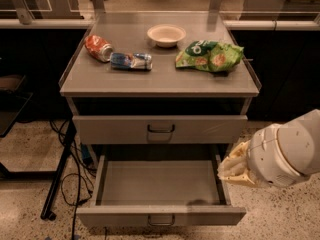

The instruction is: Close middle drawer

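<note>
The middle drawer (160, 189) is a wide, shallow grey box, pulled far out at the bottom of the cabinet and empty inside. Its short front panel (120, 217) carries a small loop handle (161, 220) at centre. Above it sits a taller-fronted grey drawer (100, 129) with a darker loop handle (161, 129), pushed nearly flush. My gripper (231, 168) is at the right, on a large white wrist (285, 151). It hangs just outside the open drawer's right side wall, near the wall's top edge. I cannot tell whether it touches the wall.
On the cabinet top (160, 79) lie a crushed orange can (98, 48), a blue crushed can (131, 61), a cream bowl (166, 35) and a green chip bag (210, 56). Black cables and a stand leg (60, 174) lie on the speckled floor at the left.
</note>
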Controlling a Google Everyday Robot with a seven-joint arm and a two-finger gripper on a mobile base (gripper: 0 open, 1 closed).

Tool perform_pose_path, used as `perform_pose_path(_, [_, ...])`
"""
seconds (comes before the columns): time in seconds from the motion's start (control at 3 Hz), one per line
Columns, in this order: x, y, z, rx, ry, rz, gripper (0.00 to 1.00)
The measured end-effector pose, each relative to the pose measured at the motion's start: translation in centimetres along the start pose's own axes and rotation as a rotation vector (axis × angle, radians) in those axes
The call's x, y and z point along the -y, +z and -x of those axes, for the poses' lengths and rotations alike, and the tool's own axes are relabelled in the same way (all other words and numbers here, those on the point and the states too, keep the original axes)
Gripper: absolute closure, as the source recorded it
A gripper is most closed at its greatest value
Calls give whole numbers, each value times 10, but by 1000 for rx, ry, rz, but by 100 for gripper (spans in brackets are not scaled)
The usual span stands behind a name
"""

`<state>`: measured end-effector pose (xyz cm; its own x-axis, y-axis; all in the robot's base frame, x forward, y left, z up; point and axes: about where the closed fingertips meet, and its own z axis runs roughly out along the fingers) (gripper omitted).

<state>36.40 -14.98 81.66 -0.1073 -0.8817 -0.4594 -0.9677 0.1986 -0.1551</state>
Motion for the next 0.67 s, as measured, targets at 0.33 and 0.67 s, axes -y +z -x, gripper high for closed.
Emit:
perform_pose_path(0.33, [-13, 33, -13, 18, 74, 59, 100])
perform_pose_path(0.67, [-24, 70, -31, 35, 122, 93, 100])
